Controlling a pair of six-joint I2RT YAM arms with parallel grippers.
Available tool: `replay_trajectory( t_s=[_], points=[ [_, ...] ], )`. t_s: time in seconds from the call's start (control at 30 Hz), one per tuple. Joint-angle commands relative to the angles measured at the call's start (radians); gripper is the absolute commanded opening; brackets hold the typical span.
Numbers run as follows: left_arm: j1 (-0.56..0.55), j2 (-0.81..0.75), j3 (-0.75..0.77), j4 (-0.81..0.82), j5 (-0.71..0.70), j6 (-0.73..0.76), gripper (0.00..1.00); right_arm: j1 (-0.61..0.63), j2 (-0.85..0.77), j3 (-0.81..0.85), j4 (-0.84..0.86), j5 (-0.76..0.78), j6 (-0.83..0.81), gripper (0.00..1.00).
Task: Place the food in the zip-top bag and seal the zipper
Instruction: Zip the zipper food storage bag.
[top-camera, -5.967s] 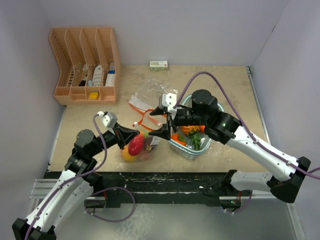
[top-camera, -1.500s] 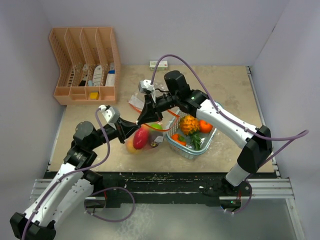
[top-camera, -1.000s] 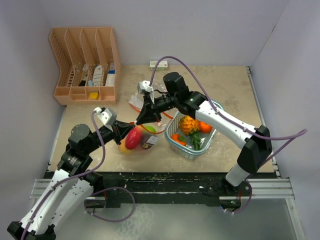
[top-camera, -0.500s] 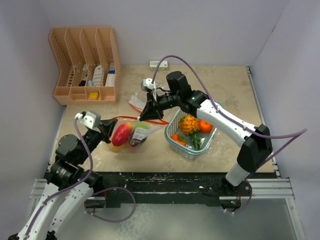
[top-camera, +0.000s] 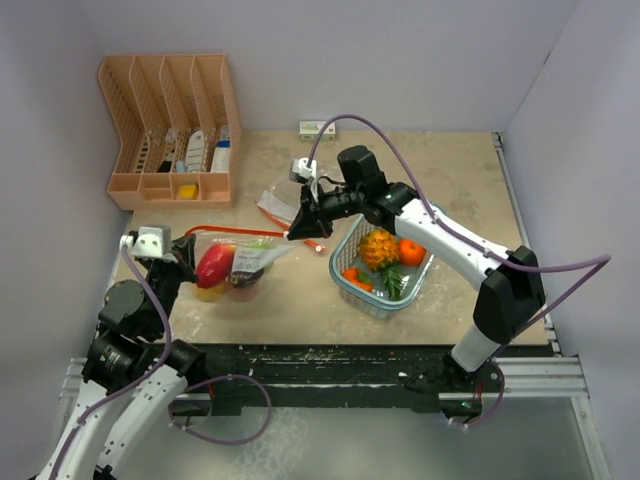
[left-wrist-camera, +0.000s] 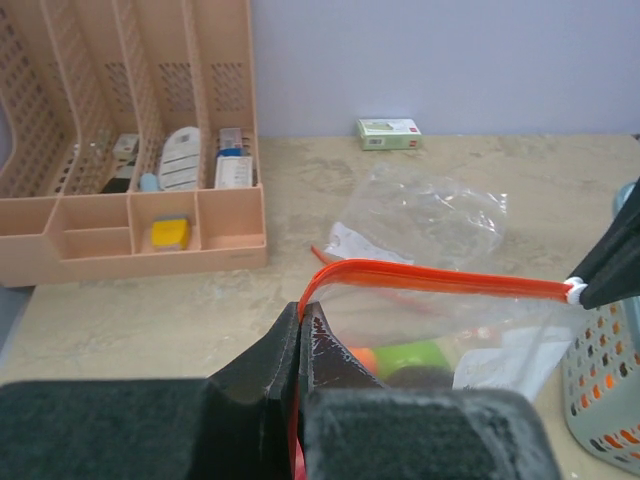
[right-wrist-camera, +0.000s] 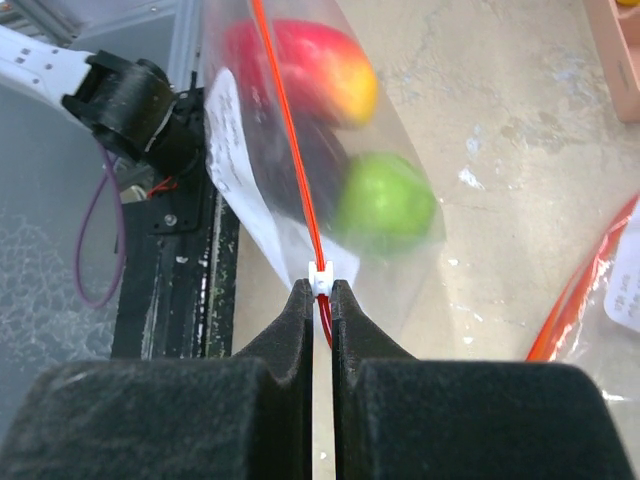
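The zip-top bag hangs stretched between both grippers just above the table. Its zipper runs taut as a red-orange line. My left gripper is shut on the zipper's left end. My right gripper is shut on the zipper right at its white slider. Food shows through the bag: a red-yellow mango, a dark purple piece and a green piece. A pineapple and an orange lie in the teal mesh basket.
A second crinkly clear bag lies flat behind the held one. A peach-coloured organiser rack stands at the back left. A small green-white box sits by the back wall. The table's near edge lies just below the bag.
My left gripper has drawn back to the left with the bag's end, carrying the food with it. The zipper now runs straight and taut. My right gripper has moved down and sideways.
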Motion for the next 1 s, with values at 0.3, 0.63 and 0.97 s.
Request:
replay_trajectory(
  t_s=[0.3, 0.63, 0.97],
  points=[
    [0.008, -0.026, 0.063, 0.018, -0.177, 0.067, 0.00, -0.093, -0.001, -0.055, -0.045, 0.121, -0.017, 0.00],
    [0.009, 0.102, 0.106, 0.061, -0.279, 0.026, 0.00, -0.096, -0.062, -0.024, 0.063, 0.314, 0.149, 0.77],
    [0.009, 0.240, 0.093, 0.212, -0.359, -0.086, 0.54, -0.093, 0.021, 0.065, 0.020, 0.574, 0.181, 0.79]
  ],
)
